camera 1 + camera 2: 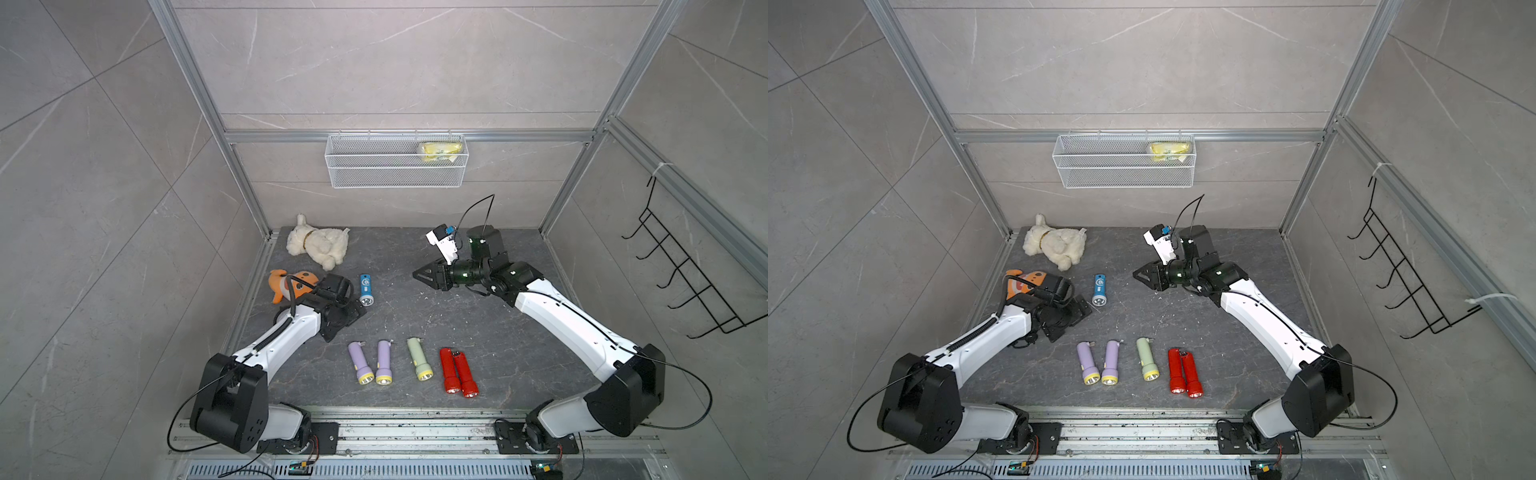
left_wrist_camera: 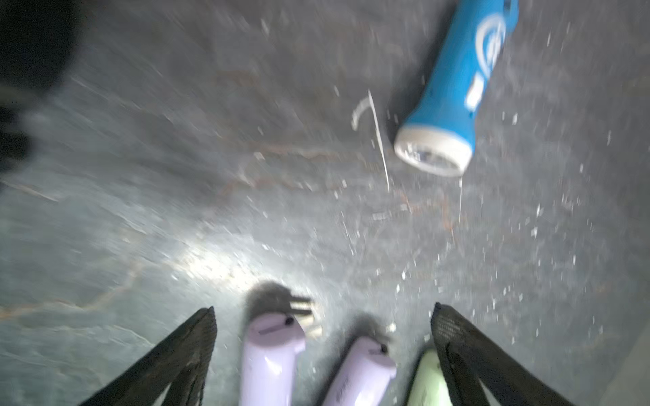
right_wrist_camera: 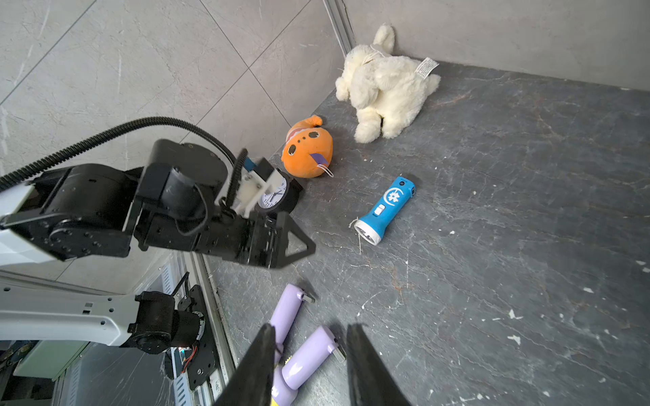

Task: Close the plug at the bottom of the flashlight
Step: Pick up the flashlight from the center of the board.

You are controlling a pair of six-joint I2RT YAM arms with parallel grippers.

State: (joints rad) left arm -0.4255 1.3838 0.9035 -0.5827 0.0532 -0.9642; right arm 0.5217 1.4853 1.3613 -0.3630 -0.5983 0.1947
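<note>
Top views: dark stone counter point(image 1: 498, 332). Row near the front edge w/ lens ends toward the arm bases: purple flashlight point(image 1: 360, 363), 2nd purple flashlight point(image 1: 384, 361), green flashlight point(image 1: 419, 358), then a red flashlight pair point(image 1: 457, 372) touching side by side. Blue flashlight point(image 1: 365, 289) lies alone further back, just beside the left arm's wrist. Left gripper point(image 1: 347, 324) sits low between the blue one and the purple ones, jaws wide apart, empty. Right gripper point(image 1: 417, 274) is raised, well apart from every flashlight. White plush dog point(image 1: 1054, 245) and orange plush point(image 1: 1021, 282) are in the back corner on the left side. Wire basket point(image 1: 1125, 174) on the back wall holds a yellow packet point(image 1: 1171, 150)

Left wrist view, blurry: left gripper point(image 2: 323, 309) spread wide w/ nothing in it. Below the gap are the tail ends of both purple flashlights, plug prongs point(image 2: 302, 305) sticking out. Blue flashlight point(image 2: 453, 88) lies further off

Right wrist view: right gripper point(image 3: 311, 327) partly apart, holding nothing; purple flashlights show on the counter through the gap, plugs out. A clock point(image 3: 274, 197) stands behind the left gripper
</note>
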